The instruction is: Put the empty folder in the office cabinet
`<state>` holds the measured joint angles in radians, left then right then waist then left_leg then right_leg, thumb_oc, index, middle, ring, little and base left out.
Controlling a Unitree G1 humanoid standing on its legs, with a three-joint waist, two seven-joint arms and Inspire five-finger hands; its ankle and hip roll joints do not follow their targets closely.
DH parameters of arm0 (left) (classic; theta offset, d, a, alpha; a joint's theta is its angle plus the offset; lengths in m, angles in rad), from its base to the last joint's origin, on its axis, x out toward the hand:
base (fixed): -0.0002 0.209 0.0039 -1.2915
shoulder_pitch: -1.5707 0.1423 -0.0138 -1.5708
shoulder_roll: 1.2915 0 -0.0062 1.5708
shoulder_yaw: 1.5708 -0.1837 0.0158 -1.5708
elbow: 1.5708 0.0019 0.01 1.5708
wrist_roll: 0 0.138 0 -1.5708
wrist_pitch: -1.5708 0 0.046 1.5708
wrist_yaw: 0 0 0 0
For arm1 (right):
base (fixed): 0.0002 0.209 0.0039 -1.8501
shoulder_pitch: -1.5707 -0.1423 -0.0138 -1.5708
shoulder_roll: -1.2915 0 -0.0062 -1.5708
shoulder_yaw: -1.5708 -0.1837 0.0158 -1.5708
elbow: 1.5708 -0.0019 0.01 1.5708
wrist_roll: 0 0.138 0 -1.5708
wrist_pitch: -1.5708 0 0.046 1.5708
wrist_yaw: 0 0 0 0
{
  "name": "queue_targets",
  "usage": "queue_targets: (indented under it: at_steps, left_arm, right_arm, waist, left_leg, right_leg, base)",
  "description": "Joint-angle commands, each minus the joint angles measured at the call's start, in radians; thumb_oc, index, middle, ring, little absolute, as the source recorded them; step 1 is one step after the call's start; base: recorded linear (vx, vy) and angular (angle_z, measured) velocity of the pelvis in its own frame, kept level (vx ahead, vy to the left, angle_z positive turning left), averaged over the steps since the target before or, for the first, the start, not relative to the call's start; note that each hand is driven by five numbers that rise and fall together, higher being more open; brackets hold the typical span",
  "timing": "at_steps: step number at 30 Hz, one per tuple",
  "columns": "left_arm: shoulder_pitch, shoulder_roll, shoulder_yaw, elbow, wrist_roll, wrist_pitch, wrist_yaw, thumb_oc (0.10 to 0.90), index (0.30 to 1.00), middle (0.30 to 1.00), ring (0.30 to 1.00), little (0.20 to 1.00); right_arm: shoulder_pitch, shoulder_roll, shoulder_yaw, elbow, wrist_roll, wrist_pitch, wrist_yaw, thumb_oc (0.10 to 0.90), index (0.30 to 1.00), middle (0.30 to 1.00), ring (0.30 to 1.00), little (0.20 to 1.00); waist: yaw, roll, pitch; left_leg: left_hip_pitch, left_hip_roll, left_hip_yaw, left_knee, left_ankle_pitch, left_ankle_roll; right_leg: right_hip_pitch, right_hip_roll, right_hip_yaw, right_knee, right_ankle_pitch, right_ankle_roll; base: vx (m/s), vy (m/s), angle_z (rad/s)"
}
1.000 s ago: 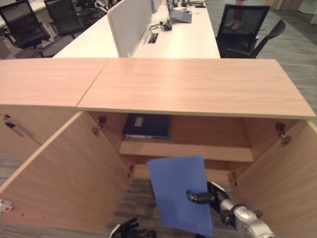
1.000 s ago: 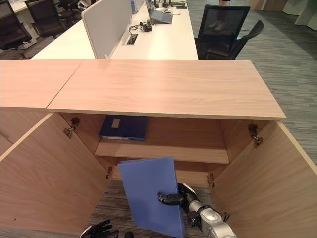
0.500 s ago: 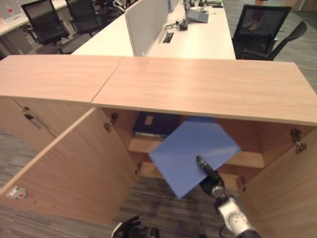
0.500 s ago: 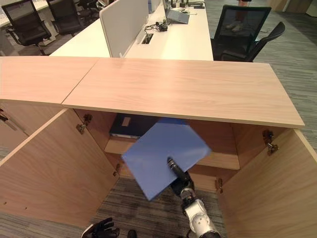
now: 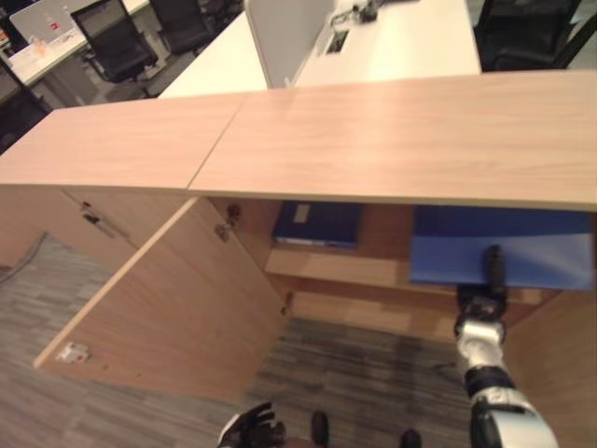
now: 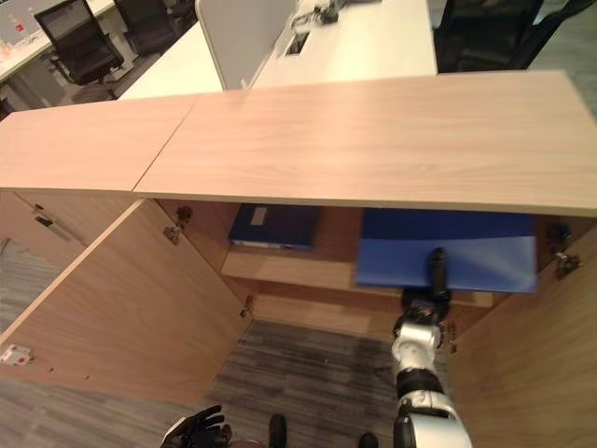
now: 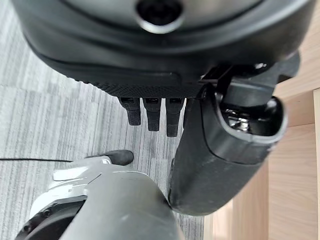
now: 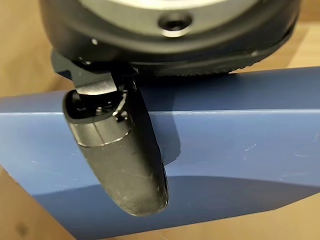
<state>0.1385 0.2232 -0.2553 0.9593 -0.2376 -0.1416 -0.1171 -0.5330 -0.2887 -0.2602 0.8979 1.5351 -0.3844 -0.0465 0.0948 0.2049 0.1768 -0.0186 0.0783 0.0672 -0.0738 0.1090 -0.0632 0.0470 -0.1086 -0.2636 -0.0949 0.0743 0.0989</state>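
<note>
Blue folder (image 6: 448, 247) is in the air at the right of the cabinet (image 6: 373, 140) opening, pinched by the right hand (image 6: 435, 273). Left hand (image 6: 196, 431) hangs low, fingers relaxed. A dark binder (image 6: 275, 227) lies left.

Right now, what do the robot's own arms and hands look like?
The right arm is silver-grey, in ringed segments with dark bands at the joints, ending in a dark right hand with a smooth glossy black thumb. The left hand is likewise dark, with slim black fingers.
</note>
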Motion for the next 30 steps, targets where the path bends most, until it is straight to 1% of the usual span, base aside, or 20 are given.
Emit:
queue_targets:
  at_steps: [1, 2, 4, 6, 7, 9, 11, 12, 13, 15, 17, 20, 23, 24, 25, 26, 27, 28, 29, 30]
  left_arm:
    - [-0.004, 0.112, -0.108, -0.042, -0.025, -0.031, -0.016, 0.8, 0.9, 0.9, 0.9, 0.9]
    - [-0.006, 0.117, -0.126, -0.053, -0.027, -0.032, -0.021, 0.8, 0.9, 0.9, 0.9, 0.9]
    - [-0.007, 0.125, -0.137, -0.061, -0.027, -0.035, -0.026, 0.8, 0.9, 0.9, 0.9, 0.9]
    - [-0.009, 0.144, -0.152, -0.077, -0.028, -0.037, -0.035, 0.8, 0.9, 0.9, 0.9, 0.9]
    - [-0.013, 0.156, -0.165, -0.089, -0.038, -0.04, -0.04, 0.8, 0.9, 0.9, 0.9, 0.9]
    - [-0.016, 0.16, -0.171, -0.1, -0.043, -0.042, -0.044, 0.8, 0.9, 0.9, 0.9, 0.9]
    - [-0.015, 0.179, -0.185, -0.114, -0.046, -0.046, -0.047, 0.8, 0.9, 0.9, 0.9, 0.9]
    - [-0.016, 0.19, -0.191, -0.122, -0.055, -0.046, -0.049, 0.8, 0.9, 0.9, 0.9, 0.9]
    - [-0.018, 0.189, -0.191, -0.123, -0.056, -0.046, -0.049, 0.8, 0.9, 0.9, 0.9, 0.9]
    - [-0.027, 0.205, -0.205, -0.135, -0.066, -0.051, -0.046, 0.8, 0.9, 0.9, 0.9, 0.9]
    - [-0.035, 0.208, -0.209, -0.137, -0.07, -0.052, -0.044, 0.8, 0.9, 0.9, 0.9, 0.9]
    - [-0.049, 0.219, -0.215, -0.144, -0.091, -0.053, -0.041, 0.8, 0.9, 0.9, 0.9, 0.9]
    - [-0.054, 0.237, -0.222, -0.152, -0.108, -0.06, -0.042, 0.8, 0.9, 0.9, 0.9, 0.9]
    - [-0.061, 0.245, -0.224, -0.156, -0.112, -0.061, -0.043, 0.8, 0.9, 0.9, 0.9, 0.9]
    - [-0.075, 0.247, -0.225, -0.154, -0.128, -0.058, -0.041, 0.8, 0.9, 0.9, 0.9, 0.9]
    - [-0.078, 0.245, -0.226, -0.154, -0.129, -0.058, -0.041, 0.8, 0.9, 0.9, 0.9, 0.9]
    - [-0.077, 0.252, -0.229, -0.162, -0.125, -0.064, -0.042, 0.8, 0.9, 0.9, 0.9, 0.9]
    - [-0.079, 0.25, -0.23, -0.162, -0.125, -0.063, -0.042, 0.8, 0.9, 0.9, 0.9, 0.9]
    - [-0.076, 0.255, -0.228, -0.164, -0.125, -0.064, -0.043, 0.8, 0.9, 0.9, 0.9, 0.9]
    - [-0.069, 0.261, -0.217, -0.168, -0.136, -0.067, -0.038, 0.8, 0.9, 0.9, 0.9, 0.9]
  right_arm:
    - [-0.236, -0.111, -0.023, 0.018, 0.016, -0.027, 0.01, 0.4, 0.3, 0.3, 0.3, 0.3]
    - [-0.281, -0.148, -0.021, 0.059, 0.025, -0.022, 0.009, 0.4, 0.3, 0.3, 0.3, 0.3]
    - [-0.302, -0.166, -0.018, 0.075, 0.029, -0.015, 0.007, 0.4, 0.3, 0.3, 0.3, 0.3]
    - [-0.36, -0.226, -0.005, 0.136, 0.032, 0.0, 0.001, 0.4, 0.3, 0.3, 0.3, 0.3]
    - [-0.426, -0.281, 0.016, 0.19, 0.029, 0.012, -0.007, 0.4, 0.3, 0.3, 0.3, 0.3]
    - [-0.462, -0.307, 0.027, 0.213, 0.03, 0.018, -0.011, 0.4, 0.3, 0.3, 0.3, 0.3]
    - [-0.52, -0.335, 0.052, 0.227, 0.026, 0.024, -0.016, 0.4, 0.3, 0.3, 0.3, 0.3]
    - [-0.567, -0.366, 0.071, 0.245, 0.021, 0.028, -0.024, 0.4, 0.3, 0.3, 0.3, 0.3]
    - [-0.572, -0.369, 0.073, 0.248, 0.021, 0.028, -0.024, 0.4, 0.3, 0.3, 0.3, 0.3]
    - [-0.645, -0.423, 0.11, 0.279, 0.007, 0.036, -0.043, 0.4, 0.3, 0.3, 0.3, 0.3]
    - [-0.678, -0.437, 0.13, 0.291, -0.005, 0.042, -0.051, 0.4, 0.3, 0.3, 0.3, 0.3]
    - [-0.753, -0.485, 0.181, 0.304, -0.031, 0.048, -0.065, 0.4, 0.3, 0.3, 0.3, 0.3]
    - [-0.82, -0.53, 0.231, 0.303, -0.044, 0.05, -0.075, 0.4, 0.3, 0.3, 0.3, 0.3]
    - [-0.838, -0.546, 0.243, 0.298, -0.047, 0.05, -0.076, 0.4, 0.3, 0.3, 0.3, 0.3]
    - [-0.871, -0.589, 0.269, 0.298, -0.054, 0.051, -0.081, 0.4, 0.3, 0.3, 0.3, 0.3]
    - [-0.877, -0.592, 0.273, 0.301, -0.053, 0.052, -0.081, 0.4, 0.3, 0.3, 0.3, 0.3]
    - [-0.908, -0.627, 0.304, 0.308, -0.074, 0.06, -0.088, 0.4, 0.3, 0.3, 0.3, 0.3]
    - [-0.913, -0.629, 0.308, 0.311, -0.074, 0.061, -0.088, 0.4, 0.3, 0.3, 0.3, 0.3]
    - [-0.921, -0.642, 0.318, 0.315, -0.081, 0.06, -0.093, 0.4, 0.3, 0.3, 0.3, 0.3]
    - [-0.943, -0.653, 0.342, 0.318, -0.092, 0.064, -0.092, 0.4, 0.3, 0.3, 0.3, 0.3]
  waist:
    - [0.03, -0.051, 0.061]
    - [0.036, -0.039, 0.063]
    - [0.037, -0.032, 0.065]
    - [0.042, -0.017, 0.066]
    - [0.05, 0.0, 0.072]
    - [0.056, 0.009, 0.074]
    - [0.066, 0.022, 0.081]
    - [0.075, 0.032, 0.086]
    - [0.075, 0.033, 0.086]
    - [0.087, 0.035, 0.094]
    - [0.09, 0.035, 0.09]
    - [0.099, 0.033, 0.094]
    - [0.11, 0.034, 0.098]
    - [0.112, 0.035, 0.1]
    - [0.119, 0.036, 0.102]
    - [0.118, 0.037, 0.1]
    - [0.117, 0.034, 0.091]
    - [0.115, 0.031, 0.082]
    - [0.118, 0.033, 0.084]
    - [0.125, 0.038, 0.076]
  left_leg:
    - [0.007, -0.064, -0.04, 0.151, -0.193, -0.019]
    - [-0.006, -0.065, -0.04, 0.147, -0.187, -0.02]
    - [-0.013, -0.065, -0.041, 0.145, -0.183, -0.02]
    - [-0.031, -0.067, -0.042, 0.139, -0.177, -0.021]
    - [-0.052, -0.07, -0.046, 0.14, -0.173, -0.022]
    - [-0.066, -0.071, -0.048, 0.144, -0.172, -0.022]
    - [-0.083, -0.068, -0.053, 0.153, -0.181, -0.021]
    - [-0.108, -0.068, -0.059, 0.167, -0.186, -0.021]
    - [-0.117, -0.069, -0.059, 0.169, -0.178, -0.02]
    - [-0.167, -0.082, -0.073, 0.215, -0.192, -0.026]
    - [-0.191, -0.087, -0.078, 0.225, -0.194, -0.026]
    - [-0.235, -0.094, -0.09, 0.243, -0.195, -0.027]
    - [-0.262, -0.099, -0.099, 0.239, -0.193, -0.026]
    - [-0.274, -0.098, -0.102, 0.234, -0.186, -0.028]
    - [-0.3, -0.103, -0.11, 0.223, -0.161, -0.039]
    - [-0.304, -0.105, -0.112, 0.222, -0.159, -0.039]
    - [-0.313, -0.112, -0.122, 0.199, -0.151, -0.042]
    - [-0.306, -0.114, -0.131, 0.194, -0.167, -0.045]
    - [-0.32, -0.114, -0.125, 0.189, -0.147, -0.042]
    - [-0.32, -0.115, -0.131, 0.168, -0.145, -0.037]
  right_leg:
    - [-0.029, -0.002, -0.021, 0.097, -0.169, -0.004]
    - [-0.051, -0.007, -0.025, 0.111, -0.172, -0.002]
    - [-0.063, -0.011, -0.025, 0.118, -0.174, -0.001]
    - [-0.092, -0.018, -0.027, 0.132, -0.179, 0.002]
    - [-0.123, -0.023, -0.025, 0.153, -0.185, 0.003]
    - [-0.147, -0.027, -0.023, 0.175, -0.192, 0.002]
    - [-0.192, -0.034, -0.016, 0.234, -0.22, 0.003]
    - [-0.241, -0.048, -0.011, 0.302, -0.243, 0.004]
    - [-0.251, -0.05, -0.012, 0.306, -0.237, 0.003]
    - [-0.315, -0.078, -0.011, 0.405, -0.276, 0.005]
    - [-0.35, -0.088, -0.012, 0.439, -0.288, 0.005]
    - [-0.403, -0.102, -0.008, 0.486, -0.301, 0.005]
    - [-0.447, -0.11, -0.001, 0.516, -0.308, 0.007]
    - [-0.46, -0.113, -0.003, 0.521, -0.311, 0.007]
    - [-0.491, -0.129, -0.017, 0.539, -0.31, 0.004]
    - [-0.496, -0.132, -0.019, 0.541, -0.311, 0.003]
    - [-0.52, -0.142, -0.028, 0.555, -0.317, 0.001]
    - [-0.516, -0.14, -0.014, 0.557, -0.343, 0.005]
    - [-0.527, -0.144, -0.03, 0.553, -0.32, 0.002]
    - [-0.545, -0.143, -0.021, 0.553, -0.315, 0.005]
  base:
    - [-0.01, 0.048, 0.03]
    - [0.0, 0.035, 0.03]
    - [0.0, 0.016, 0.02]
    - [0.03, 0.027, 0.14]
    - [0.02, 0.029, 0.14]
    - [0.02, 0.01, -0.01]
    - [0.05, 0.0, 0.02]
    - [0.02, 0.003, 0.05]
    - [0.0, 0.0, 0.0]
    - [0.0, 0.0, 0.0]
    - [0.01, 0.021, 0.18]
    - [0.03, -0.004, 0.29]
    - [0.01, 0.007, 0.14]
    - [-0.05, 0.001, 0.08]
    - [-0.06, -0.008, 0.12]
    - [-0.08, -0.002, 0.3]
    - [0.08, -0.018, 0.38]
    - [-0.01, 0.017, 0.45]
    - [0.04, 0.022, 0.56]
    - [0.04, 0.023, 0.5]
